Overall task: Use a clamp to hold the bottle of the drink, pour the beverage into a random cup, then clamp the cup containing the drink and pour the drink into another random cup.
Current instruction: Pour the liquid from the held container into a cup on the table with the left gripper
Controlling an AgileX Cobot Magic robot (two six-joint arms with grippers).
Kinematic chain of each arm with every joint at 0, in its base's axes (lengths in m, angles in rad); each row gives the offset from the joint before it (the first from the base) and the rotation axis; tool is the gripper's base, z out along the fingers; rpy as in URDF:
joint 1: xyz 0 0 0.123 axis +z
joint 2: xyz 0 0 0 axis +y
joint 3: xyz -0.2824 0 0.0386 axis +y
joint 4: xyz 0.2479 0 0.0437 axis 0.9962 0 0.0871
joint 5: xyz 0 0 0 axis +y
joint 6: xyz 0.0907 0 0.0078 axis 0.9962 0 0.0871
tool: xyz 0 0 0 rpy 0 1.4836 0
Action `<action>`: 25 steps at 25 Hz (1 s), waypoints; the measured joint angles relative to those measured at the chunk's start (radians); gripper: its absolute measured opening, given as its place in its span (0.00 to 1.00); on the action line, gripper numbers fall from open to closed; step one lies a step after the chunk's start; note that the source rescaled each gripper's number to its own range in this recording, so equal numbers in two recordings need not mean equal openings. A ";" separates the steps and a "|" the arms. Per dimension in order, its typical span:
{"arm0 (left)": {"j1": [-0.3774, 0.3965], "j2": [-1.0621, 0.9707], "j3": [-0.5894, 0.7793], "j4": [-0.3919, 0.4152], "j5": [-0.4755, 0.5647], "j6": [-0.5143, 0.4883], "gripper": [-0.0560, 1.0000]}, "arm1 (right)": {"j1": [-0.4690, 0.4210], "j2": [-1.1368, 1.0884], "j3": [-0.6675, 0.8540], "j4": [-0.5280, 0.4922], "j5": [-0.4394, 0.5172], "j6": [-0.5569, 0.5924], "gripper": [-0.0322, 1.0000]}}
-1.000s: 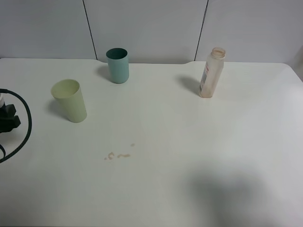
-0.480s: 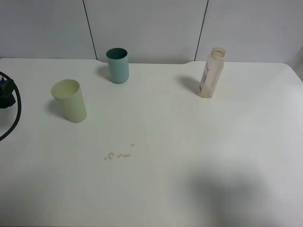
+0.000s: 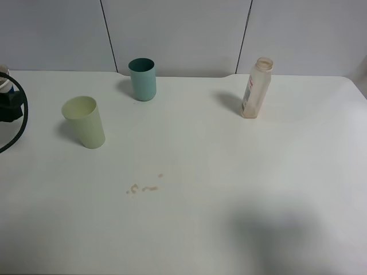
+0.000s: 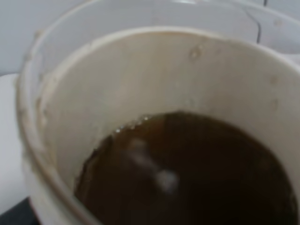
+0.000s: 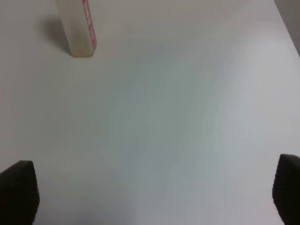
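Observation:
The cup containing the drink point(image 4: 140, 93) fills the left wrist view, white inside, with the dark brown beverage point(image 4: 197, 173) in its bottom. In the exterior view only its white rim point(image 3: 3, 77) shows at the far left edge, with the black left gripper point(image 3: 10, 106) shut around it. The pale green tumbler point(image 3: 84, 122) stands just right of that. The clear bottle point(image 3: 256, 89) stands upright at the back right and looks empty. The right gripper point(image 5: 150, 192) is open, with the bottle point(image 5: 77, 28) far ahead of it.
A teal cup point(image 3: 142, 79) stands at the back, left of centre. Small brown spill marks point(image 3: 143, 188) lie on the white table point(image 3: 229, 172) in front of the tumbler. A black cable point(image 3: 20, 129) loops at the left edge.
The left gripper at the left edge has moved toward the back of the table, and the cup's white rim now shows there. Cups and bottle on the table have not moved.

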 joint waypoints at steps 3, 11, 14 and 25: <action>0.000 0.000 -0.021 0.013 0.028 -0.019 0.08 | 0.000 0.000 0.000 0.000 0.000 0.000 1.00; -0.054 0.000 -0.085 0.051 0.162 -0.046 0.08 | 0.000 0.000 0.000 0.000 0.000 0.000 1.00; -0.068 0.001 -0.103 0.053 0.181 -0.046 0.08 | 0.000 0.000 0.000 0.000 0.000 0.000 1.00; -0.151 0.001 -0.111 0.013 0.230 -0.015 0.08 | 0.000 0.000 0.000 0.000 0.000 0.000 1.00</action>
